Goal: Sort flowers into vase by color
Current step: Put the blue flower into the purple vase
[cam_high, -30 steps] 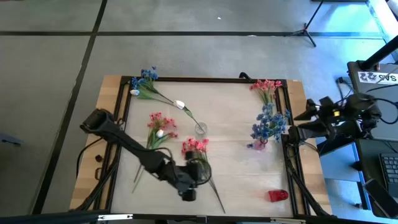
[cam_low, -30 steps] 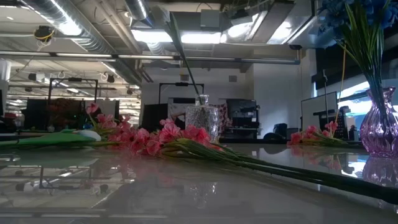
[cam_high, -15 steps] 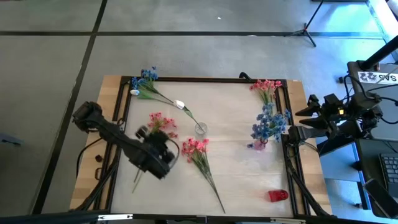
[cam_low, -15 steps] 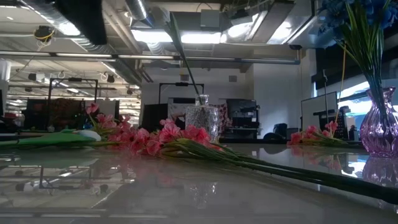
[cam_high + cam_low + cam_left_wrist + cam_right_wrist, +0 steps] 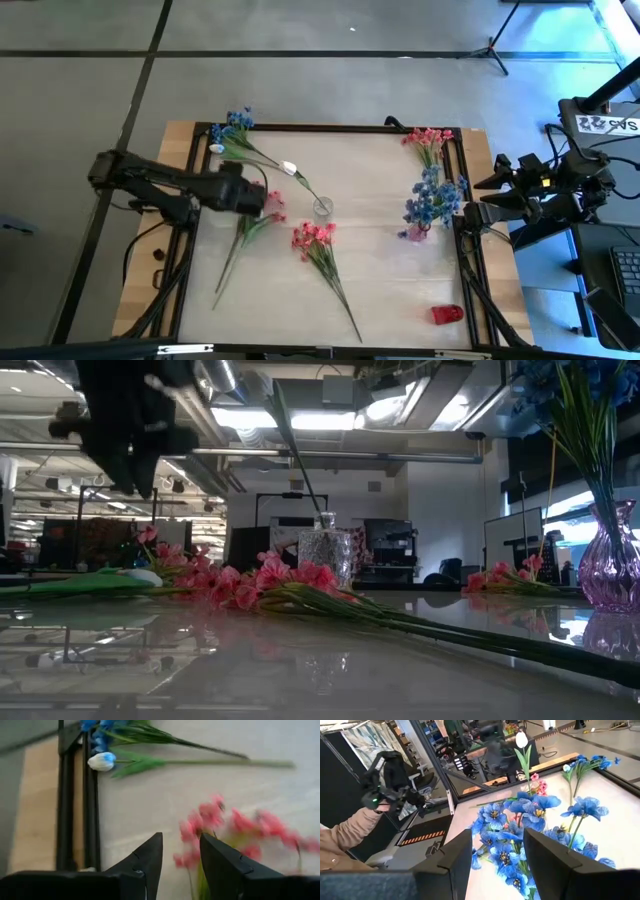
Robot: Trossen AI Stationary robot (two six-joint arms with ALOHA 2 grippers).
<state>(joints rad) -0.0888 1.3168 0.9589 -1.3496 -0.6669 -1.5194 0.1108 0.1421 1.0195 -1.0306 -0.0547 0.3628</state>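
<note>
Left arm hanging over the pink sprigs, nothing grabbed

The left gripper sat above the pink flowers near the table's left side, fingers apart with a narrow gap and empty. Another pink bunch lay mid-table by the small glass vase holding a white bud. Blue flowers stood in the purple vase. The right gripper waited off the right edge, fingers apart.

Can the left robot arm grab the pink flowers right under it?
Probably yes. The left gripper hangs just above the bunch of pink flowers on green stems, its fingers apart and holding nothing. Nothing lies between them; the other pink flower sprig lies off to the side.
</note>
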